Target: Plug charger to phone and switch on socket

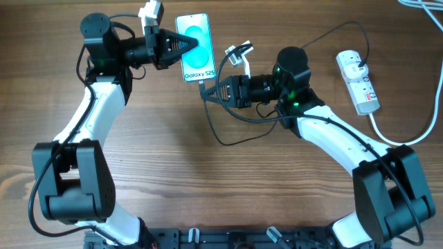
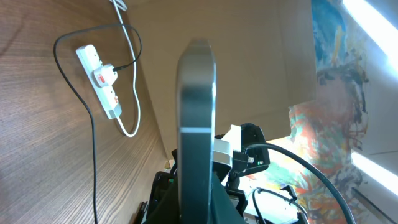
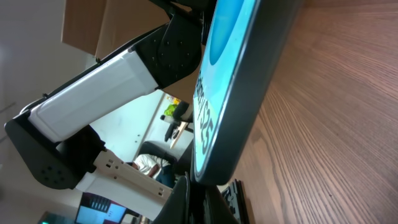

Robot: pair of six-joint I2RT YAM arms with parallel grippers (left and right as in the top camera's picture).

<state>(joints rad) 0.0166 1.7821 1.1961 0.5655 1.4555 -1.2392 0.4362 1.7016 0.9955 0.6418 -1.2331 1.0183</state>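
Two grippers are closed, each on its own thing. The left gripper (image 1: pixel 185 47) clamps the phone (image 1: pixel 196 66) across its left edge, holding it at about 11 o'clock well above the table with the lit screen facing up. The right gripper (image 1: pixel 208 90) is pinched shut at the phone's 6 o'clock edge. There the black charger (image 1: pixel 223 140) lead runs out of its fingers, so it seems to hold the plug, though the plug itself is hidden.

From there the cable loops toward 6 o'clock, then arcs away to the socket (image 1: pixel 360 86) at 2 o'clock, where its far end is plugged in.

The phone looks light, stiff and slick-sided, with a glass face that could crack. The side edges are the safest place to grip it, kept square so it cannot twist out. The cable is limp and will not push, so only the rigid plug body, taken close behind the tip, can steer it into the port.
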